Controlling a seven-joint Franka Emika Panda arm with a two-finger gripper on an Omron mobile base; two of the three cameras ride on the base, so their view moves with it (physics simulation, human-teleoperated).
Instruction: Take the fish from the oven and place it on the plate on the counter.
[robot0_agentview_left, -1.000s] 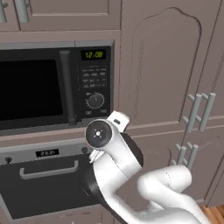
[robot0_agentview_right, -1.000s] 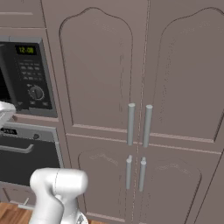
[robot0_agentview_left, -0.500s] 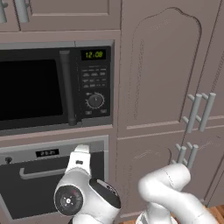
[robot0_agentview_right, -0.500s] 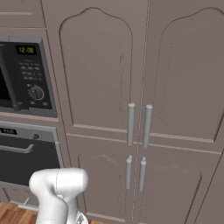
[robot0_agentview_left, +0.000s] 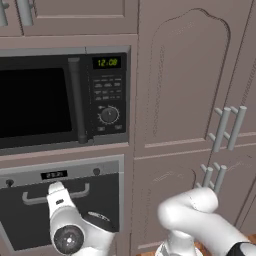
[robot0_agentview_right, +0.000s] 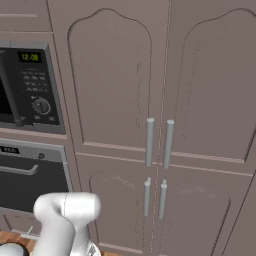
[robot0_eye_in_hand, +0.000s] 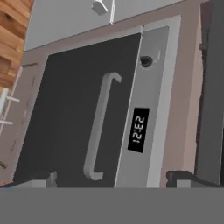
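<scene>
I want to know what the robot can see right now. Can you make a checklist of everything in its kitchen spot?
Surface: nothing seen.
Job's things: oven door shut, silver handle across the dark glass, small display lit on the grey panel.
Clutter: nothing seen.
Grippers: gripper faces the oven door, jaws wide open, holding nothing.
Cables: nothing seen.
Surroundings: black microwave above the oven, brown cabinet doors with silver handles beside it, wood floor.

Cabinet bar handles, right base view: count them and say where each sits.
5: upper left and upper right handles flank the tall doors' seam; lower left and lower right sit below; one more is on the panel below the oven, at the lower left. The one below the oven is partly hidden by the arm.
</scene>
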